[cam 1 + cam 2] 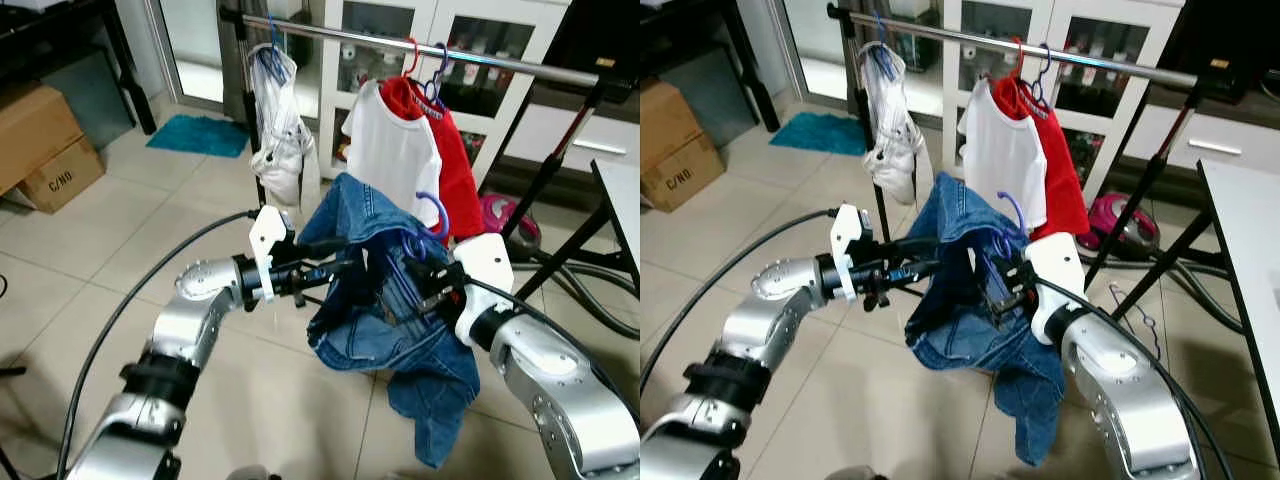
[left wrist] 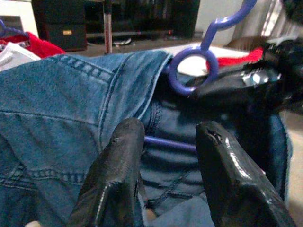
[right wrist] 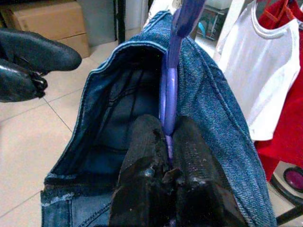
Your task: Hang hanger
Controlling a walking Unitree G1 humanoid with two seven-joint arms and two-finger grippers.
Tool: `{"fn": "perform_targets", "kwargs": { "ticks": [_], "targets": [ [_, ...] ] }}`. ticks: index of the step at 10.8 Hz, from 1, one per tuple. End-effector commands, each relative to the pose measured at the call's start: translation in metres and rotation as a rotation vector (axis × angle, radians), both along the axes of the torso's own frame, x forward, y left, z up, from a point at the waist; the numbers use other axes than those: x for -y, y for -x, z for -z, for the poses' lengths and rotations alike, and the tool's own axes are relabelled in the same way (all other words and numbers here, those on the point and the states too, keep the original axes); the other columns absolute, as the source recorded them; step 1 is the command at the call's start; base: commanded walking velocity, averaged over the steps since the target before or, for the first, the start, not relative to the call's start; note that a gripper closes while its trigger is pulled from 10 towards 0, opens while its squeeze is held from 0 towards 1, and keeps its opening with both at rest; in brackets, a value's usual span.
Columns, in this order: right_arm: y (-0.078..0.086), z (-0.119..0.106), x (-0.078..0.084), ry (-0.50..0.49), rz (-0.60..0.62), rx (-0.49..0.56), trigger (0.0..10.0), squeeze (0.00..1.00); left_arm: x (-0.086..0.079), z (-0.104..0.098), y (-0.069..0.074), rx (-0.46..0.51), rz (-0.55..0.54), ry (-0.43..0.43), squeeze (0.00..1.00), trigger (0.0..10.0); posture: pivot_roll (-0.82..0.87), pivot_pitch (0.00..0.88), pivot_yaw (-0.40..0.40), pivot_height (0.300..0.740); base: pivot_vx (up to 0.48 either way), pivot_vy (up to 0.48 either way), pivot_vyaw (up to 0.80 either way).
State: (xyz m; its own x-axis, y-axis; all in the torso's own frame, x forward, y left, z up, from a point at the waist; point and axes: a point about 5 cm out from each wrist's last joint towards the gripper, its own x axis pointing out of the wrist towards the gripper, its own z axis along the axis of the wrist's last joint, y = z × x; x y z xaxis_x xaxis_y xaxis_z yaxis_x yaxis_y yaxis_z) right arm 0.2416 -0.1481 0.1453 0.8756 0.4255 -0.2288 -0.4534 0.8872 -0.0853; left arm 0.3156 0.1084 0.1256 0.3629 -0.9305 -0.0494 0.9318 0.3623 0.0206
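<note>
Right gripper (image 3: 165,142) pinches the purple hanger (image 3: 170,71) between its two black fingers, closed tight on the plastic just below the ring. Blue jeans (image 1: 385,320) are draped over that hanger, held in mid-air in front of the robot, below and short of the clothes rail (image 1: 420,45). Left gripper (image 2: 165,142) sits with its fingers parted, a gap between them, pointing into the denim beside the hanger's lower bar.

From the left wrist, the hanger's round loop and curling hook (image 2: 222,23) show plainly above the waistband; from the head views the hook (image 1: 432,210) peeks out just in front of the white shirt (image 1: 395,150) and red shirt (image 1: 455,165). Those two shirts hang together right of the rail's middle, and a white garment (image 1: 280,140) hangs near its left end, with a bare stretch of rail between them. A table edge (image 1: 620,210) lies to the right.
</note>
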Motion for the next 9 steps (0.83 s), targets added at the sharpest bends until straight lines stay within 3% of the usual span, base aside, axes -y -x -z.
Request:
{"fn": "perform_targets", "kwargs": {
  "ticks": [1, 2, 3, 6, 9],
  "targets": [
    [0.000, -0.015, -0.005, -0.014, -0.026, 0.054, 0.0, 0.00, 0.002, 0.001, -0.007, 0.046, -0.026, -0.080, 1.00, 10.0, -0.05, 0.000, 0.014, 0.740, 0.000, 0.000, 0.00],
    [0.002, -0.015, -0.006, -0.014, -0.036, 0.051, 0.0, 0.00, 0.003, 0.001, -0.012, 0.051, -0.029, -0.086, 0.34, 10.0, -0.05, 0.000, 0.017, 0.740, 0.000, 0.000, 0.00],
    [0.003, -0.015, -0.006, -0.009, -0.040, 0.049, 0.0, 0.00, 0.005, 0.001, -0.014, 0.042, -0.013, -0.084, 0.00, 0.0, -0.06, 0.000, 0.021, 0.740, 0.000, 0.000, 0.00],
    [0.008, -0.015, -0.006, 0.017, -0.101, 0.037, 0.0, 0.00, 0.007, 0.009, -0.017, 0.010, 0.018, -0.124, 0.00, 0.0, -0.06, 0.000, 0.025, 0.740, 0.000, 0.000, 0.00],
    [0.021, -0.014, -0.012, 0.051, -0.319, 0.022, 0.0, 0.00, 0.002, 0.008, -0.010, -0.002, 0.053, -0.103, 0.00, 0.0, -0.06, 0.000, 0.039, 0.740, 0.000, 0.000, 0.00]
  ]
}}
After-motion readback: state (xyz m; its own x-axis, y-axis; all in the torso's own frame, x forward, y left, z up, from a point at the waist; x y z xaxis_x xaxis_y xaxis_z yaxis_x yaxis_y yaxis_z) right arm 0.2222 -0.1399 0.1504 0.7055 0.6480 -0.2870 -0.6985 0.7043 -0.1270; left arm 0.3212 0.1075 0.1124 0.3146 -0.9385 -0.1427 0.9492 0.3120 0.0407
